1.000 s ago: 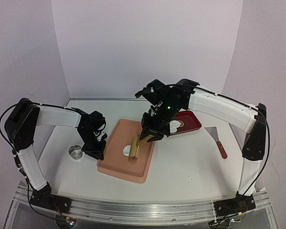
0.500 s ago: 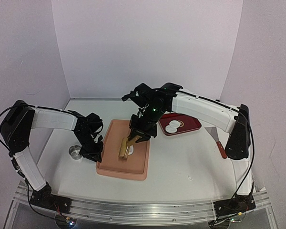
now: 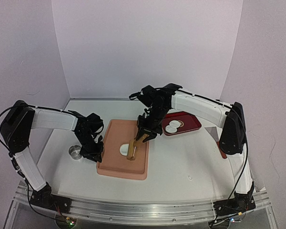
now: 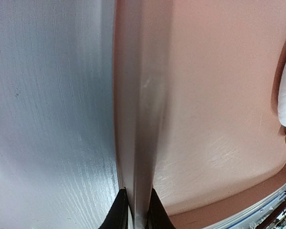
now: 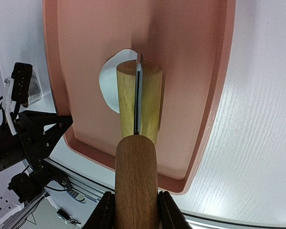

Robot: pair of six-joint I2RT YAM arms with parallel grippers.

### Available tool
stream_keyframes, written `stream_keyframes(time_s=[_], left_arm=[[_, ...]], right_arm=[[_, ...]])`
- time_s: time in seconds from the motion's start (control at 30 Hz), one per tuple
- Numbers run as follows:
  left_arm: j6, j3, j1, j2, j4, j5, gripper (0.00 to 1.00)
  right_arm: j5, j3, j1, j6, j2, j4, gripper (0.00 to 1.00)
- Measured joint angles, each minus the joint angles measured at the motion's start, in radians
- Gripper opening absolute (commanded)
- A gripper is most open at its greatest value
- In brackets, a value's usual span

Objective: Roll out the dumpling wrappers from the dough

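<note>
- Carrying everything, the white tabletop (image 3: 181,167) runs from the arm bases to the back wall.
- Pink tray (image 3: 121,168): it sits mid-tabletop, between the two arms, with its long side running away from the bases.
- Red tray (image 3: 193,125): it lies behind and to the right of the pink tray, close to it but apart.
- Pin (image 3: 132,150): wooden, it slants over the middle of the pink tray. Its handle is raised and its roller is down across the dough.
- Right tool (image 5: 136,212): it is closed on the pin's handle, with a finger pressed to each side.
- Left tool (image 4: 136,214): it is clamped on the pink tray's left rim, which runs up between the fingertips.
- Scraper (image 3: 212,130): it lies on the tabletop to the right of the red tray, partly hidden behind the right arm.
- Dough (image 5: 109,81): a flat white patch on the pink tray's floor near the centre. Its right part is under the roller and its left part is bare.
- Wrappers (image 3: 171,127): two round white discs rest in the red tray, touching or overlapping.
- Cutter (image 3: 76,152): a metal ring on the tabletop, just left of the left tool.
</note>
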Motion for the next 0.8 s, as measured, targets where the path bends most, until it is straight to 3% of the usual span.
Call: stream_keyframes(time_s=[0.43, 0.8], left_arm=[[0.024, 0.084, -0.013, 0.071, -0.092, -0.020, 0.04], [0.072, 0.147, -0.016, 0.138, -0.167, -0.019, 0.04]], right_arm=[[-0.074, 0.083, -0.034, -0.060, 0.074, -0.063, 0.00], [-0.229, 0.204, -0.102, -0.092, 0.193, -0.128, 0.00]])
